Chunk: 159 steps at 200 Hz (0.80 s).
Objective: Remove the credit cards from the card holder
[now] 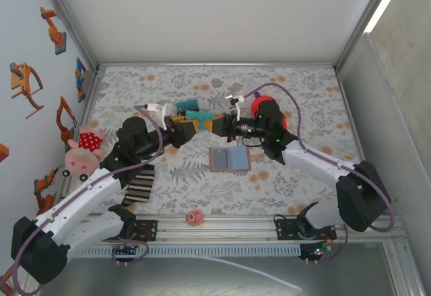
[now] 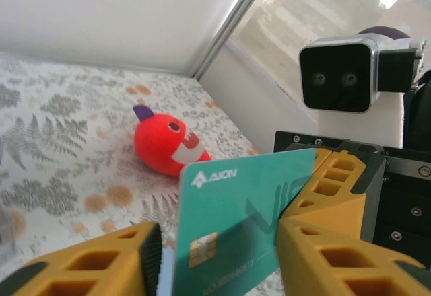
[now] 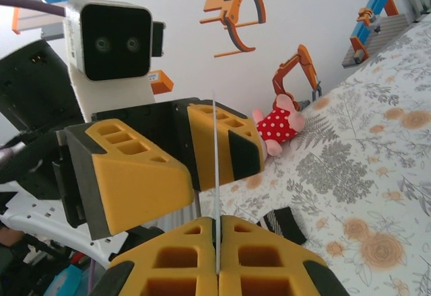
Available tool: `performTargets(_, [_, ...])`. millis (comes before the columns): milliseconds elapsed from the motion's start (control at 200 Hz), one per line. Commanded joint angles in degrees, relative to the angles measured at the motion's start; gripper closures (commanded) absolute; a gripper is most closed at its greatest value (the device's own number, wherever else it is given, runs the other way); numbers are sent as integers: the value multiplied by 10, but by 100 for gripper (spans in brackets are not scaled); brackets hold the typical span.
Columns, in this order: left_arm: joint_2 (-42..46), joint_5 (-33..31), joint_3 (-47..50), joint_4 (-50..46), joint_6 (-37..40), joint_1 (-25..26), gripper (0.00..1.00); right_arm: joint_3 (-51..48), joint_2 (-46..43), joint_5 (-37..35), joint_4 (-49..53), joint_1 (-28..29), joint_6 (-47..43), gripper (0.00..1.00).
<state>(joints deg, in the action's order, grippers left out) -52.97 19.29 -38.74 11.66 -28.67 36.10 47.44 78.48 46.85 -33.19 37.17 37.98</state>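
Note:
The card holder (image 1: 229, 159) lies open on the table, its blue inner faces up, just in front of both grippers. A teal credit card (image 2: 236, 222) stands on edge in the air between them; in the right wrist view the card (image 3: 215, 175) is a thin pale line. My right gripper (image 3: 217, 255) is shut on the card's near edge, and in the top view the right gripper (image 1: 214, 124) meets the left one. My left gripper (image 2: 219, 255) is open around the card, with a gap between the card and its left pad (image 2: 151, 255). The left gripper (image 1: 190, 126) sits above the table's middle.
A red monster toy (image 1: 266, 107) lies behind the right arm. A pig plush (image 1: 82, 155) sits at the left wall. A black-and-white striped piece (image 1: 139, 185) lies under the left arm, a teal block (image 1: 185, 104) behind the grippers, and a small pink toy (image 1: 194, 217) on the front rail.

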Motion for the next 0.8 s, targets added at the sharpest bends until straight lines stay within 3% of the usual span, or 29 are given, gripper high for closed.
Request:
performTargets(0, [35,3,-52,-91,88,-7,41,22,-35,-12,94,2,-68,99])
performTargets(170, [38,5,-130,-241,203,-7,23,44,-73,-20,230,4,-154,99])
performTargets(250, [19,10,-173,-310,246,-7,20,59,-82,-16,290,7,-190,99])
performTargets(426, [-43,85,-250,-395,305,-6,20,83,-91,1,377,12,-247,99])
performTargets(556, [-99,151,-300,-442,339,-2,26,96,-91,10,417,13,-276,99])
performTargets(791, [-160,194,-343,-497,396,14,37,111,-85,23,460,14,-311,99])
